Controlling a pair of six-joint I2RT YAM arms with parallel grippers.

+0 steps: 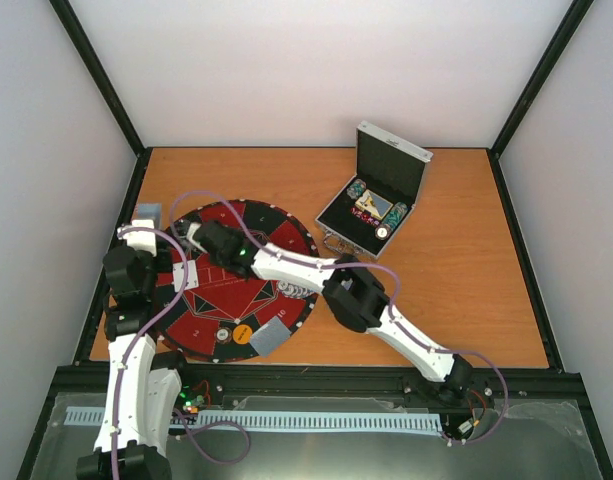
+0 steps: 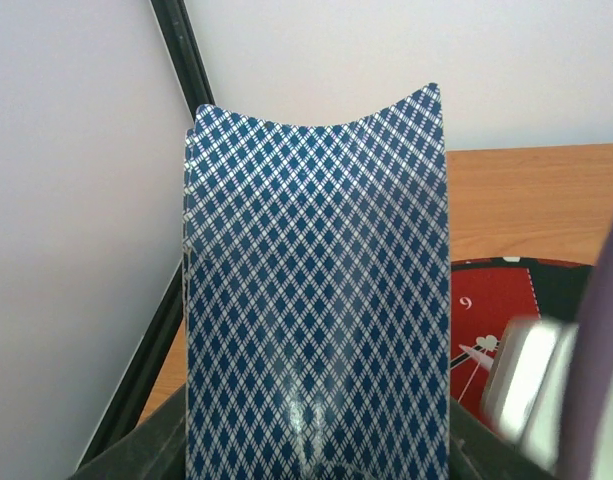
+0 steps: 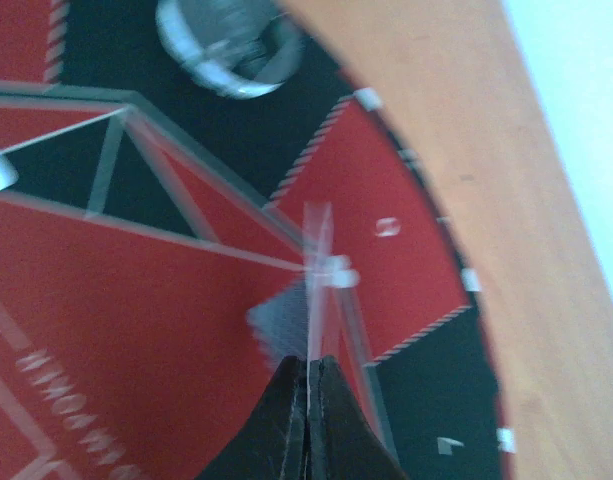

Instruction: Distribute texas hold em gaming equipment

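Observation:
My left gripper (image 2: 316, 462) is shut on blue diamond-backed playing cards (image 2: 316, 270), which stand upright and bowed and fill the left wrist view. From above, this gripper (image 1: 146, 220) hangs just off the left rim of the round red-and-black mat (image 1: 211, 315). My right gripper (image 3: 309, 366) is shut on a single card (image 3: 313, 255) seen edge-on above the mat (image 3: 136, 320). In the top view it (image 1: 197, 239) reaches over the mat's upper left part. A stack of chips (image 3: 224, 45) stands on the mat, and another card (image 1: 269, 339) lies at its lower right rim.
The open silver case (image 1: 386, 170) sits at the back right on the wooden table (image 1: 466, 300), with chips and discs (image 1: 376, 210) inside. Small discs (image 1: 233, 334) lie near the mat's front edge. Black frame posts (image 2: 176, 60) line the table's sides.

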